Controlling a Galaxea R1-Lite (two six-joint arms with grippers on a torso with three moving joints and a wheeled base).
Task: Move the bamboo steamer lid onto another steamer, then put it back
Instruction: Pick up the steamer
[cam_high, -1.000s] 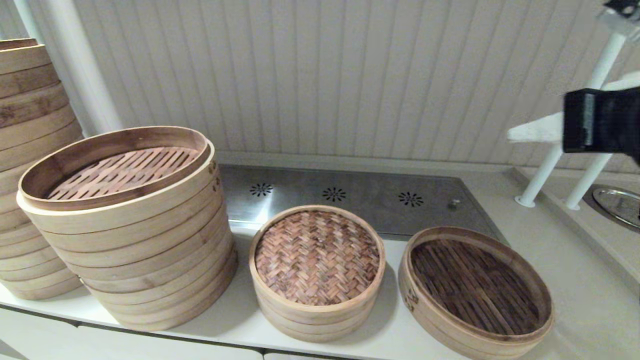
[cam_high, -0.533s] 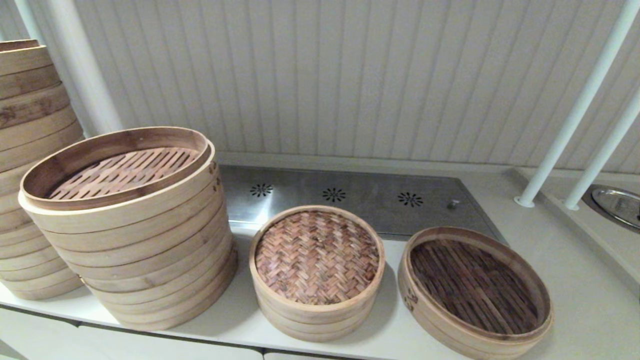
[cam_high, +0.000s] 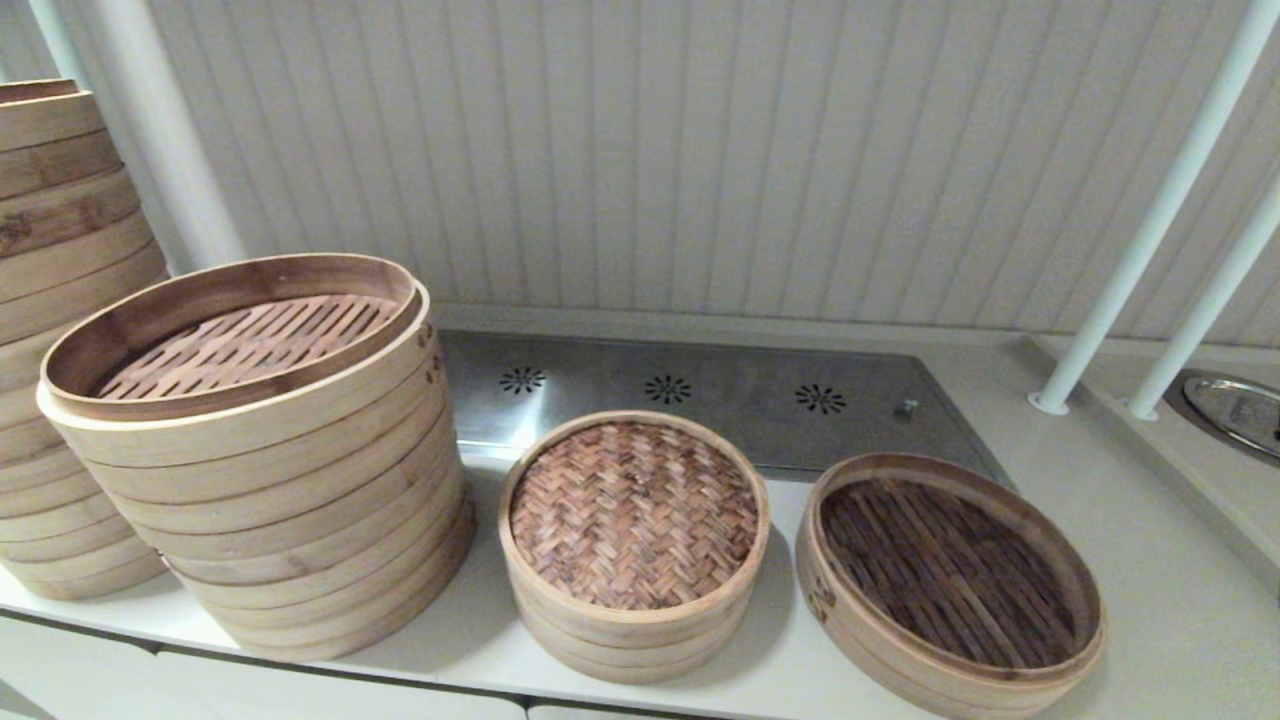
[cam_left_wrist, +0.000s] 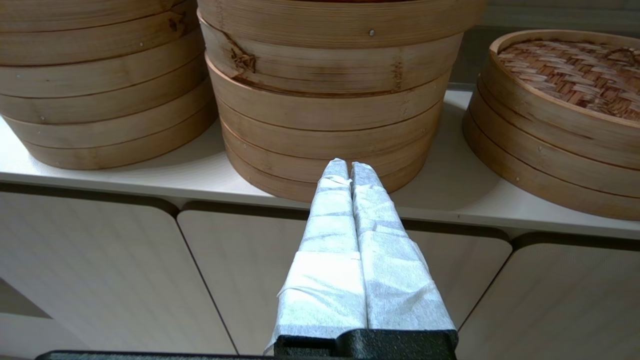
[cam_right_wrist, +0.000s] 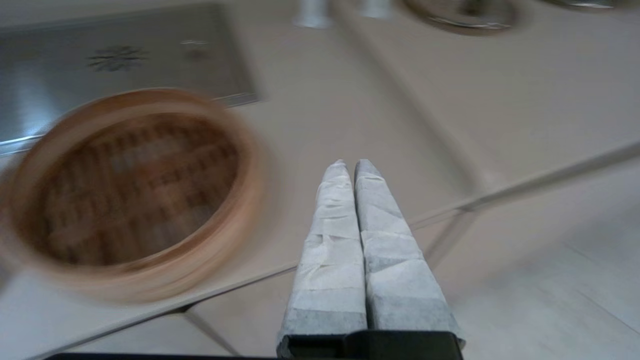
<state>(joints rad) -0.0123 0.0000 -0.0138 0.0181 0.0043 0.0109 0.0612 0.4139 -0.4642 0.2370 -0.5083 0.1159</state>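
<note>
Leftmost, the left hand (cam_left_wrist: 349, 167) hangs closed and empty below the surface (cam_high: 480, 630) edge, facing the tall basket stack (cam_high: 260, 450). At centre, the bamboo steamer lid (cam_high: 634, 512) caps the small steamer (cam_high: 625, 640); at its 3 o'clock, the wide slatted basket (cam_high: 950, 570). Beyond, the right hand (cam_right_wrist: 350, 167) is closed, empty.

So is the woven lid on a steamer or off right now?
On. The bamboo steamer lid sits flat on the small steamer, nothing gripping it; left gripper and right gripper are shut, empty.

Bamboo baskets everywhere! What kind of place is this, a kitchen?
Probably a dim sum or restaurant kitchen. Tall stacks of bamboo steamer baskets stand on a pale counter, a steel plate with flower-shaped holes, perhaps steam vents, sits behind them, and a woven lid covers a small steamer.
</note>
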